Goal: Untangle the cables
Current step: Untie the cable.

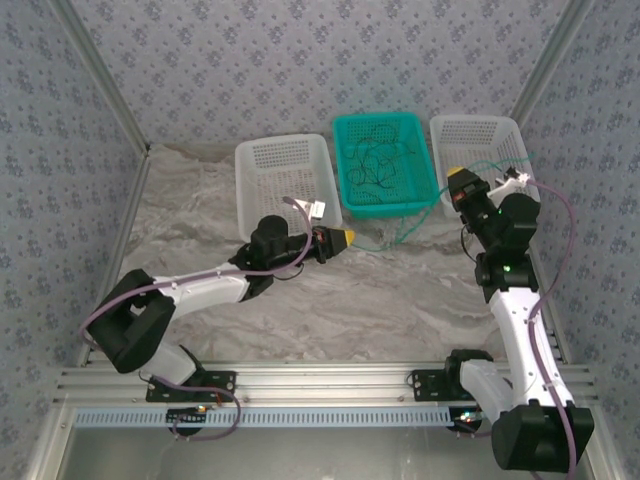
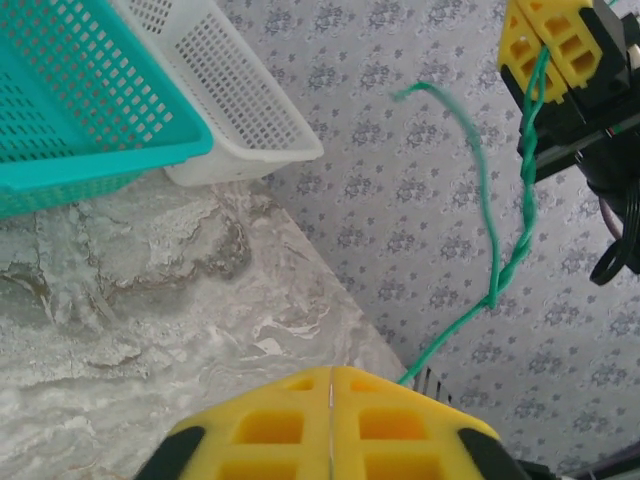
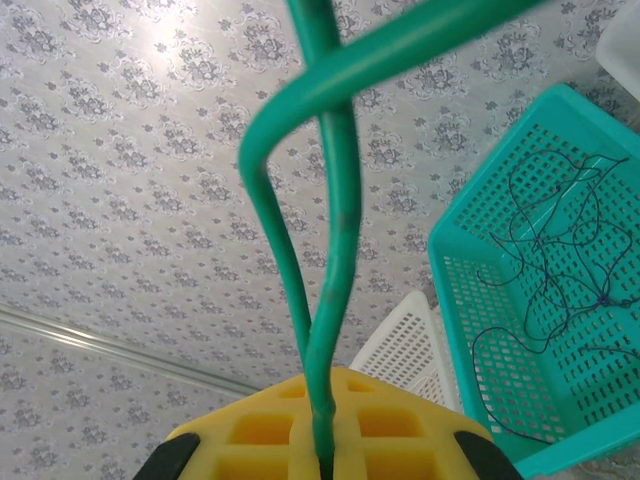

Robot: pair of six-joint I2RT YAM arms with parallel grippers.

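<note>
The right gripper's point(image 3: 325, 440) yellow pads point(image 3: 265, 432) clamped two thin green wires point(image 3: 338, 200) twisted together. Right of them, a teal plastic mesh basket point(image 3: 441, 275) held thin dark wires point(image 3: 560, 232), a white mesh basket point(image 3: 400, 352) beside it.

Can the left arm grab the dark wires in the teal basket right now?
Probably not yet. The left gripper is shut on the green cable, stretched across to the right gripper. The teal basket with the dark wires sits close ahead, nothing between.
</note>
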